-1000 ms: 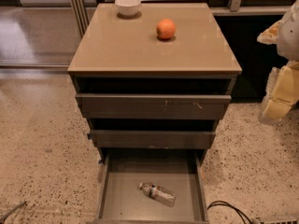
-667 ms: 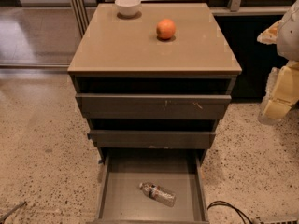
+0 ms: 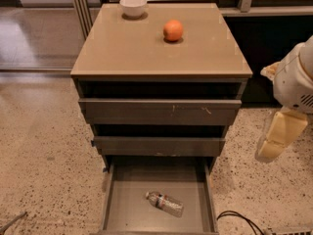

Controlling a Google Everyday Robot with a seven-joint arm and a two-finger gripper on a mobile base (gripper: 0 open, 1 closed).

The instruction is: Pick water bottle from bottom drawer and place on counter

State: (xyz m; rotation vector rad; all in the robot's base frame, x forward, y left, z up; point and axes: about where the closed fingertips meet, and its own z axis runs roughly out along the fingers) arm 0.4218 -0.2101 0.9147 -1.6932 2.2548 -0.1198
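The water bottle [image 3: 164, 203] lies on its side on the grey floor of the bottom drawer [image 3: 122, 209], which is pulled fully out. Its white cap points to the upper left. The counter [image 3: 132, 48] is the tan top of the cabinet. My gripper [image 3: 275, 137] hangs at the right edge of the view, beside the cabinet above the height of the counter. It is well apart from the bottle and holds nothing that I can see.
An orange [image 3: 173, 30] and a white bowl [image 3: 133, 6] sit on the counter toward the back. The two upper drawers [image 3: 159, 110] are slightly pulled out. A black cable [image 3: 239, 219] lies on the speckled floor at the lower right.
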